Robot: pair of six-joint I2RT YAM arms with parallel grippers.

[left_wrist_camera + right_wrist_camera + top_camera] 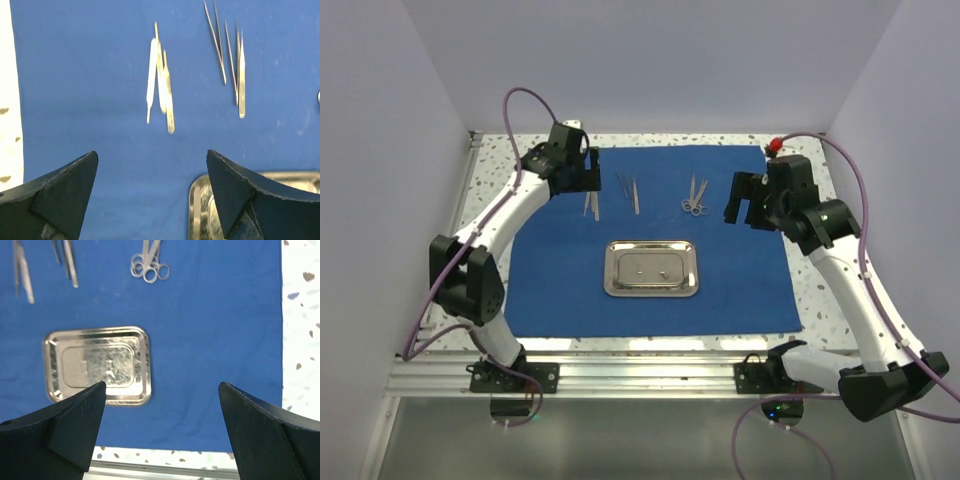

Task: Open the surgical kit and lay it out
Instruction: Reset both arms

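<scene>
The royal-blue cloth wrap (740, 270) lies spread flat on the table. The steel tray (651, 268) sits on its middle, also in the right wrist view (97, 365). Tweezers lie in two groups behind it, one at the left (591, 204) (161, 80) and one beside it (629, 190) (231, 55). Scissor-like forceps (694, 196) (149, 267) lie further right. My left gripper (582, 172) (152, 160) is open and empty above the left tweezers. My right gripper (745, 205) (162, 390) is open and empty above the cloth's right part.
The speckled tabletop (825, 300) shows around the cloth. A red knob (773, 146) sits on my right gripper. A metal rail (640, 375) runs along the near edge. White walls enclose the left, right and back.
</scene>
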